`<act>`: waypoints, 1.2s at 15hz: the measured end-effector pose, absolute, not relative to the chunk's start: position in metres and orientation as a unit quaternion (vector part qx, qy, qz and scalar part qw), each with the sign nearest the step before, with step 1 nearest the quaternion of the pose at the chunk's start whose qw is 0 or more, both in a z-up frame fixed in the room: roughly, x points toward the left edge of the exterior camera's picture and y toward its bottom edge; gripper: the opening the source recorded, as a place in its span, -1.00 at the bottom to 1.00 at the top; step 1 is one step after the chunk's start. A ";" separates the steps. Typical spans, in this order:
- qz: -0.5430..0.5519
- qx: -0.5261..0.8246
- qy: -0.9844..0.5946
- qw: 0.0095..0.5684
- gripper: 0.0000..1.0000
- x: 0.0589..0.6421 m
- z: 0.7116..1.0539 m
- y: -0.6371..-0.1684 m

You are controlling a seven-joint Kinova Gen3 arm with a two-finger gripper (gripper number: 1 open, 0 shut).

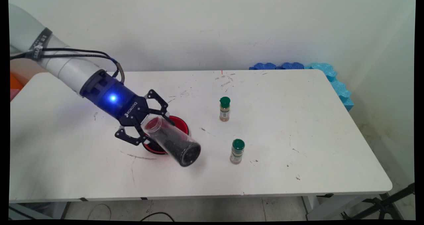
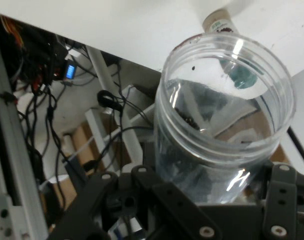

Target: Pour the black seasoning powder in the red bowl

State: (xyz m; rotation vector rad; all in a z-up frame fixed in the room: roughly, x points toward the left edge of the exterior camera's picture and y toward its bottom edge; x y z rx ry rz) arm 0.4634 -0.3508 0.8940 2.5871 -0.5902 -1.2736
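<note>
- Gripper (image 1: 155, 129) is pinching a clear jar (image 1: 172, 140) near its upper end, w/ one finger on each side of the wall.
- Jar is tilted steeply: clear end is up by the fingers, dark end is down and toward the table's near edge.
- Jar looks to be off the table (image 1: 298, 172). The low end doesn't touch the top.
- Dark grainy stuff sits in the jar's lower part, and the upper part is see-through.
- Hand view: jar (image 2: 224, 115) rises between the black links, round rim in sight, a few dark specks on the inner wall. The upper end is open, and there's no lid.
- Red dish (image 1: 180, 124) lies flat on the table right under the gripper and jar, partly hidden by both.
- Two small spice bottles w/ green caps stand upright to the right, apart from jar and dish.
- Far bottle (image 1: 224, 109) is nearer the wall, and near bottle (image 1: 237, 151) is closer to the front edge, just right of the jar's dark end but not touching it.
- One bottle shows through the jar wall in the hand view; can't tell which.
- Blue foam (image 1: 331, 76) lies along the table's far right corner, well apart from the rest.
- Arm comes in from upper left, wrist angled down and right.
</note>
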 end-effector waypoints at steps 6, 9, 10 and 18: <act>-0.447 0.882 -0.129 0.082 -1.00 0.469 0.892 -0.353; -0.454 0.882 -0.098 0.074 -1.00 0.471 0.891 -0.353; -0.456 0.883 -0.090 0.072 -1.00 0.472 0.890 -0.353; -0.477 0.877 -0.007 0.052 -1.00 0.476 0.882 -0.356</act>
